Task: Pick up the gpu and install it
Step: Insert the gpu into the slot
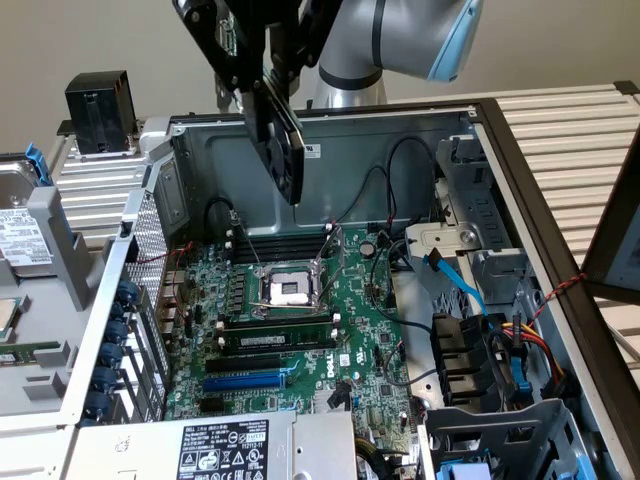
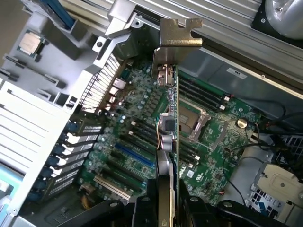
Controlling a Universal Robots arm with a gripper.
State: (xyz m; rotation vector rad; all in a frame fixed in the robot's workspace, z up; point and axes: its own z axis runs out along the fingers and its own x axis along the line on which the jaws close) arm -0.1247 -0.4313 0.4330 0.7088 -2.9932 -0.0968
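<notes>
Item: gpu (image 1: 283,150), small green card, black cooler shroud, silver end bracket. Upper centre of exterior view, aloft above large green motherboard (image 1: 300,320). Black gripper (image 1: 263,92): pinching the card. Risk: slanted card may miss long blue slot (image 1: 245,380); bracket may snag grey steel chassis (image 1: 400,125).

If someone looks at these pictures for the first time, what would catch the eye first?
The gpu hangs from the gripper, held above the open computer case, with its silver bracket clear of the board. Beneath it the large green motherboard covers the case floor, with a bare processor socket near its middle.
</notes>
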